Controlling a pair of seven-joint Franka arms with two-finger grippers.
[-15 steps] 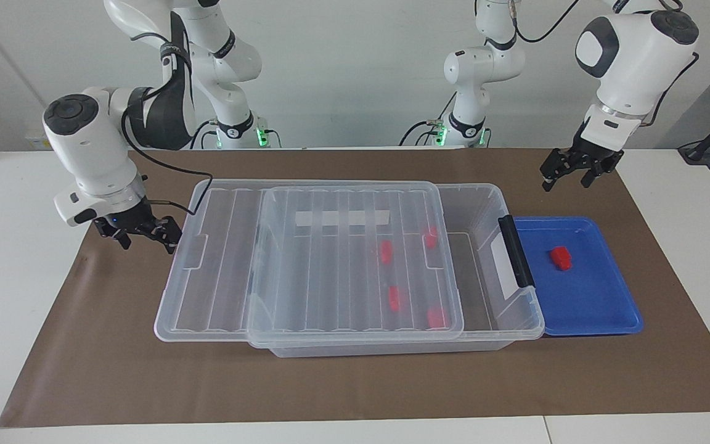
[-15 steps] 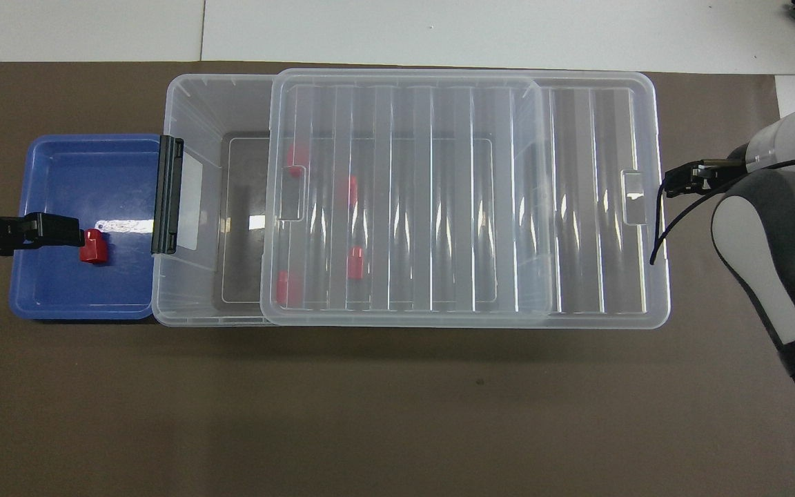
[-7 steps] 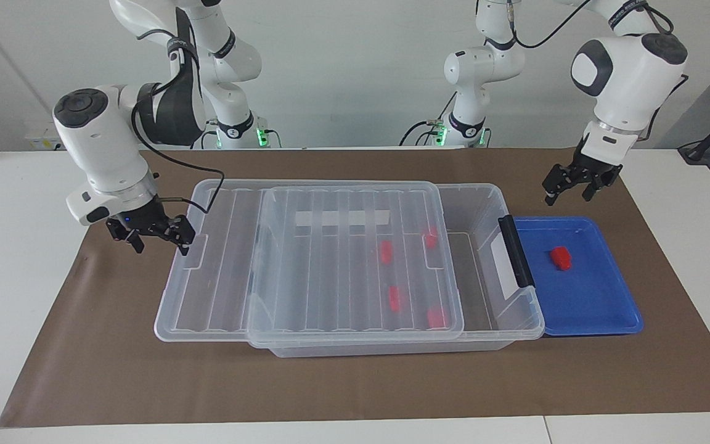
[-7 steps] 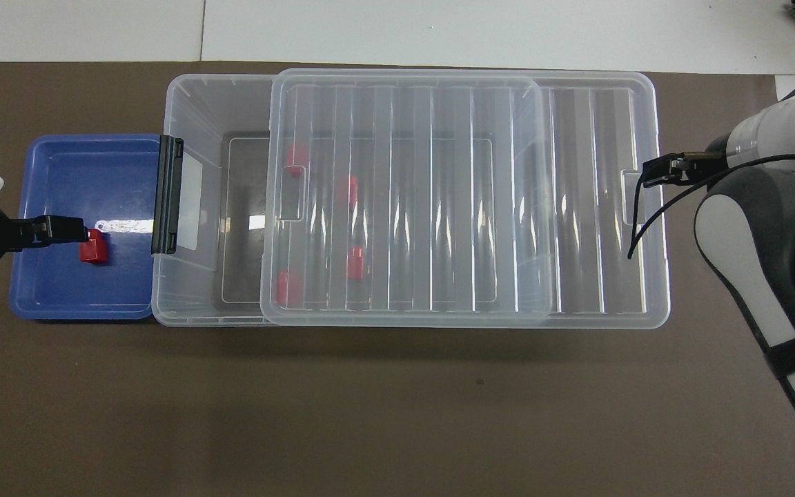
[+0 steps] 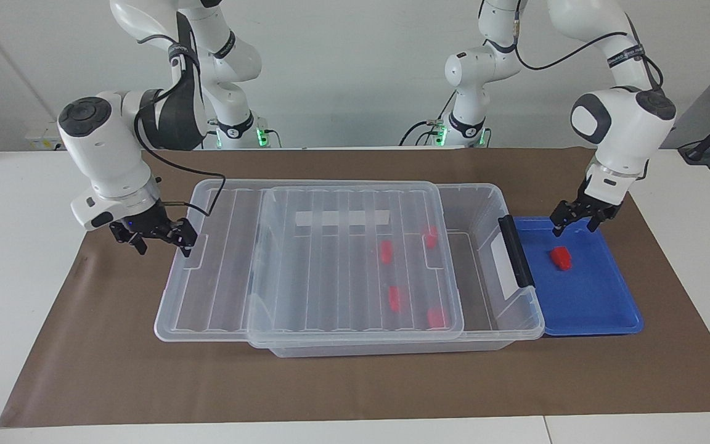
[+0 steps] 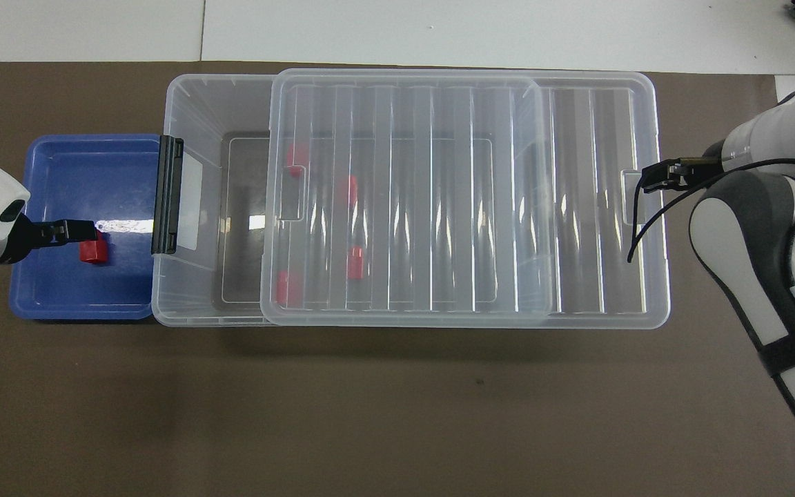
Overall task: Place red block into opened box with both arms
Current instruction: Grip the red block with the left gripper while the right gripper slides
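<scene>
The red block (image 5: 561, 258) lies flat in the blue tray (image 5: 601, 308), in the half of the tray nearer to the robots, apart from the tray walls. The tray sits on the brown mat (image 5: 355, 382) at the left arm's end of the table, its edge tucked just beside the box (image 5: 484, 203) under the black handle (image 5: 516, 250).

The left gripper (image 5: 575, 223) hangs over the tray, above the block and slightly toward the robots from it. Its jaws stand open and point downward; nothing is between them, and the facing view shows a gap between the fingertips and the block.

The box is a clear bin lying lengthwise on the mat. Its lid (image 5: 355, 259) is slid toward the right arm's end, so that the section of the box next to the handle is uncovered. Four further red blocks (image 5: 386, 251) lie on the box floor, seen through the lid or at its edge, all in the half of the box toward the left arm's end.

The right gripper (image 5: 159, 236) is at the right arm's end of the lid, by the lid's end tab (image 6: 633, 197). Its jaws stand open and hold nothing; whether a fingertip touches the lid edge cannot be told
</scene>
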